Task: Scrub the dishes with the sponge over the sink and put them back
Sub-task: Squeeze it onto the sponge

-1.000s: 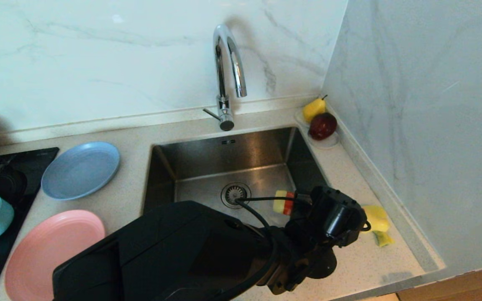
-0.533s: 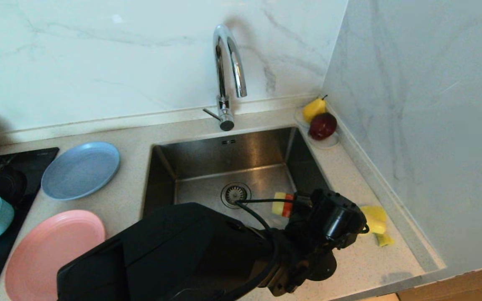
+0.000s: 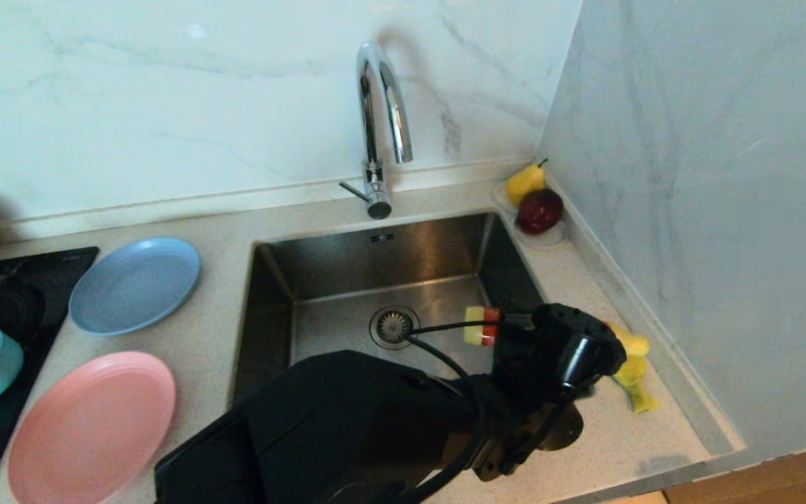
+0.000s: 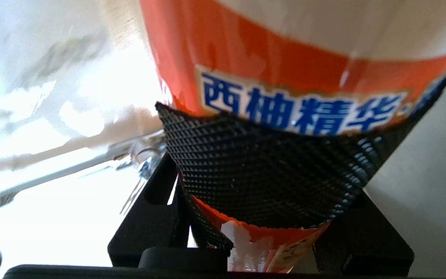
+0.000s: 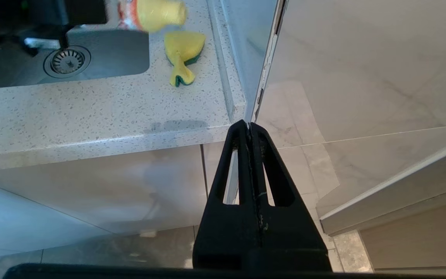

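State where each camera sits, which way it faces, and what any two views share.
Head: high on the robot, looking down at the sink; the left arm crosses below.
Left wrist: behind the left jaws, which clamp an orange-labelled bottle.
Right wrist: low beside the counter, facing it past shut right jaws.
Shared: head and right wrist both show sponge and drain.

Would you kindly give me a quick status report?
Left tool shut on detergent bottle, beside sponge. Right tool shut, parked off the counter. Dishes untouched.
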You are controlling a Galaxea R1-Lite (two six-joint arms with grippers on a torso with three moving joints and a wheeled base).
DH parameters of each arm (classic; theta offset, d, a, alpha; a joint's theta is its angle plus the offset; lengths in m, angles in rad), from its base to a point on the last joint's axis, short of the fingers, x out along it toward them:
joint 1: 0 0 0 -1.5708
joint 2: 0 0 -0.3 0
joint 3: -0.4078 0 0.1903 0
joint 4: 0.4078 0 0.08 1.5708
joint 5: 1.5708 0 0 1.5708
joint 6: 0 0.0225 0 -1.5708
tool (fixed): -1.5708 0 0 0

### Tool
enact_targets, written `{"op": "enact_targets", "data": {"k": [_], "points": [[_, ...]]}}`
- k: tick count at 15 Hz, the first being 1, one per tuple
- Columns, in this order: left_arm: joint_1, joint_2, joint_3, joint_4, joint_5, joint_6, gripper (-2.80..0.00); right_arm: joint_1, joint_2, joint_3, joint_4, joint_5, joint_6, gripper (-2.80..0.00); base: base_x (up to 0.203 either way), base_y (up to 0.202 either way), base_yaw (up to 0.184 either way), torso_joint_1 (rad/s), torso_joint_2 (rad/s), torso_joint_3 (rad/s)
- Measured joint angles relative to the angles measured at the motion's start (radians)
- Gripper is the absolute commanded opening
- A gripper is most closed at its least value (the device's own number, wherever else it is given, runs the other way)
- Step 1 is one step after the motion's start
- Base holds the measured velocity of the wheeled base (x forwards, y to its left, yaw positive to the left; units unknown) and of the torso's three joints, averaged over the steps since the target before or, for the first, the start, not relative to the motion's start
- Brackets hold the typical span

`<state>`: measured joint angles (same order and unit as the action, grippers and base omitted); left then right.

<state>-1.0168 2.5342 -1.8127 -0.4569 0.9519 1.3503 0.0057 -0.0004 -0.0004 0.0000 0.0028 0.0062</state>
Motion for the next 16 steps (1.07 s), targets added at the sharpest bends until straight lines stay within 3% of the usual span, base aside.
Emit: {"op": "enact_targets", "data": {"k": [3,8,16], "points": [[0.000,0.033,-0.041,-0.008,0.011,0.049,-2.80,0.000,0.000,0.000,0.000,0.000,0.000,-2.80,0.000,0.000,0.000,0.000,0.00,0.000],[0.000,0.055,-0.050,-0.010,0.056,0.063,-2.80,0.000,0.000,0.000,0.000,0.000,0.000,-2.80,0.000,0.000,0.000,0.000,0.00,0.000],[0.000,0.060,-0.049,-0.079,0.059,0.066,-2.80,0.000,0.000,0.000,0.000,0.000,0.000,-2.80,0.000,0.000,0.000,0.000,0.00,0.000]]}}
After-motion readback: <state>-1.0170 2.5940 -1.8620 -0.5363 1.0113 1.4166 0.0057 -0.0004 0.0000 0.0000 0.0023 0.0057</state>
